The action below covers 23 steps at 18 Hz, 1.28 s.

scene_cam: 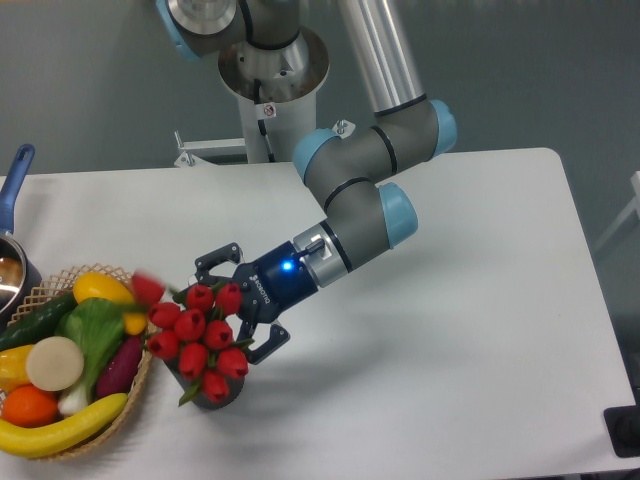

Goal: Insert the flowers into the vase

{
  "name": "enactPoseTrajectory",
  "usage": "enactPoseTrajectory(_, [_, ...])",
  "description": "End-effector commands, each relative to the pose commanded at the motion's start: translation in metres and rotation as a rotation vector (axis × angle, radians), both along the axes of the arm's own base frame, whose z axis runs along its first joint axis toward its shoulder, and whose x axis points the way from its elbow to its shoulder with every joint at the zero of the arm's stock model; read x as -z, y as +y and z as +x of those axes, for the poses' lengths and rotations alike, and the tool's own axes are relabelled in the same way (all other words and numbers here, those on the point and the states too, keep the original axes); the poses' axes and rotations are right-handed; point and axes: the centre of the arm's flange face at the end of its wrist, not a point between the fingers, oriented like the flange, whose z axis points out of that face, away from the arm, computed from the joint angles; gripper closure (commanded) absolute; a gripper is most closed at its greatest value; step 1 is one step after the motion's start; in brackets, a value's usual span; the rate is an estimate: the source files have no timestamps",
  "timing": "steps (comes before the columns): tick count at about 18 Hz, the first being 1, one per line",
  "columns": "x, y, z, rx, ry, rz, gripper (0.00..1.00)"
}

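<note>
The flowers (195,335) stand in the dark vase (215,393), just beside the wicker basket (125,400). The gripper (232,305) is spread wide, fingers on both sides of the blooms. If the arm retreats carelessly, a finger may catch them and tip the vase.

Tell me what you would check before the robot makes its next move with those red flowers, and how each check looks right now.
1. Flowers sit over the vase: ok, the bunch rises from its mouth.
2. Stems fully down inside: cannot tell, the buds hide the mouth.
3. Gripper free of the flowers: cannot tell, its fingers look spread but the buds cover their tips.
4. Vase upright: ok, as far as its visible part shows.
5. Room beside the wicker basket: not ok, the buds overlap its rim, so a sideways pull could brush it.
</note>
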Motion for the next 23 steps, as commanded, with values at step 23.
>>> enactPoseTrajectory(23, [-0.103, -0.093, -0.046, -0.256, 0.565, -0.381, 0.0])
